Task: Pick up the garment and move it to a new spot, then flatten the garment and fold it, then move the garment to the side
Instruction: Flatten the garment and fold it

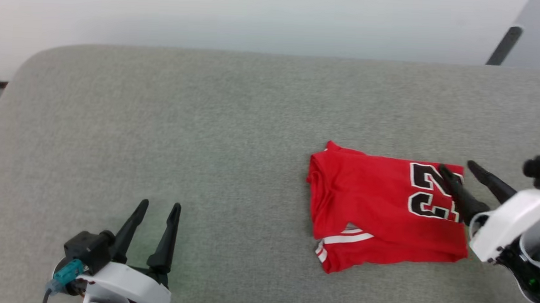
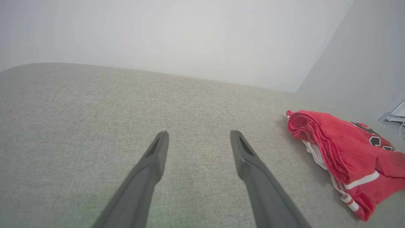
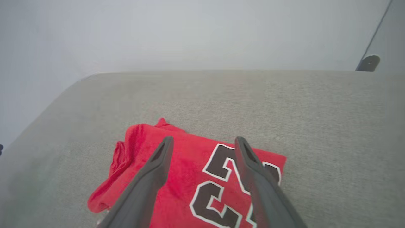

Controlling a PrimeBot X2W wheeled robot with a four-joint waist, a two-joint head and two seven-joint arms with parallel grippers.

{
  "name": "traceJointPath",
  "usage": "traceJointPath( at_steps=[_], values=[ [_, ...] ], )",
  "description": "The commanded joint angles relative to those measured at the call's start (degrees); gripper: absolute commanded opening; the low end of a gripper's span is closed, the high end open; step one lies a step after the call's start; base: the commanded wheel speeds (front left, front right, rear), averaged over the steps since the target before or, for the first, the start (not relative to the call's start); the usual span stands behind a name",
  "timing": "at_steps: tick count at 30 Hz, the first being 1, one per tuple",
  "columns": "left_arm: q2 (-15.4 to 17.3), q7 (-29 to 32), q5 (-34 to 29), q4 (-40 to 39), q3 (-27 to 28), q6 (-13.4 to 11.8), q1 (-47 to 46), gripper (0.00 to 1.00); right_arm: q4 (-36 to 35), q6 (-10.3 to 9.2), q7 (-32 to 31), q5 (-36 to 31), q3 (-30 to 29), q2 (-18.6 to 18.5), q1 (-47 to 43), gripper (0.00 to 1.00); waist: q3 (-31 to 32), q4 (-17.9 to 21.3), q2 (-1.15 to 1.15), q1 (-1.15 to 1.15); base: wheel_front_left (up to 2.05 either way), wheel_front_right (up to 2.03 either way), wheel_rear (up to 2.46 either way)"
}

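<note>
The garment [image 1: 377, 211] is folded into a compact red rectangle, flat on the grey cloth-covered table [image 1: 207, 121]. Its black, white-outlined numbers face up at the end nearest the right jaws. White-striped trim peeks from the edge that faces me.

My right jaws are spread wide and grip nothing. In the head view one finger [image 1: 457, 194] lies across the numbers, and the other finger [image 1: 489, 181] reaches just past the shirt's end, over bare table. I cannot tell whether the first finger touches the cloth or sits just above it. Down the right wrist camera the garment [image 3: 190, 164] spreads below and between the two fingers, the numbers under the gap, the bunched folded end ahead and to the left of the tips.

My left jaws are also fully open and empty, both fingers [image 1: 166, 238] over bare grey cloth. From that wrist the garment [image 2: 345, 152] sits well off to the right of the tips, showing its stacked layers edge-on.

Past the table's far corner, ahead and right of the right jaws, a dark bar [image 1: 504, 45] leans against the pale wall.
</note>
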State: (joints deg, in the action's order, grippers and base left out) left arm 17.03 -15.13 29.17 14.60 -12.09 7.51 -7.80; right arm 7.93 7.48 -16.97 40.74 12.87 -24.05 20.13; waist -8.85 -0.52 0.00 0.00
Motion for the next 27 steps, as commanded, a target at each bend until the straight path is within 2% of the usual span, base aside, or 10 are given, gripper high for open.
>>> traceJointPath(
  at_steps=[1,3,8,15,21,27],
  values=[
    [0.42,0.05,0.37,0.35,-0.04,-0.07,0.82,1.00,0.59,0.02,1.98,-0.65,-0.85,-0.32,-1.52,1.00,1.67,2.10,0.00,0.00,0.00,0.00,0.00],
    [0.68,0.05,0.65,0.73,-0.09,-0.07,0.84,1.00,1.30,0.02,4.81,-1.13,-1.49,-0.74,-2.84,1.00,2.06,2.60,0.00,0.00,0.00,0.00,0.00],
    [0.97,0.05,0.83,1.43,0.45,-0.07,1.65,1.00,2.56,0.02,12.50,-2.08,-3.74,0.91,-6.57,1.00,3.31,3.79,0.00,0.00,0.00,0.00,0.00],
    [0.37,0.05,0.56,1.58,2.59,-0.07,5.12,1.00,3.84,0.02,21.32,-3.38,-3.96,2.72,-11.50,1.00,6.36,4.74,0.00,0.00,0.00,0.00,0.00],
    [-0.69,0.05,-0.88,-0.04,4.50,-0.07,8.84,1.00,3.57,0.02,25.06,-4.37,-4.67,3.14,-15.68,1.00,8.95,3.80,0.00,0.00,0.00,0.00,0.00],
    [-0.81,0.05,-3.07,-2.92,6.34,-0.07,12.17,1.00,0.89,0.02,25.97,-6.52,-6.34,3.60,-19.27,1.00,9.75,2.91,0.00,0.00,0.00,0.00,0.00]
  ],
)
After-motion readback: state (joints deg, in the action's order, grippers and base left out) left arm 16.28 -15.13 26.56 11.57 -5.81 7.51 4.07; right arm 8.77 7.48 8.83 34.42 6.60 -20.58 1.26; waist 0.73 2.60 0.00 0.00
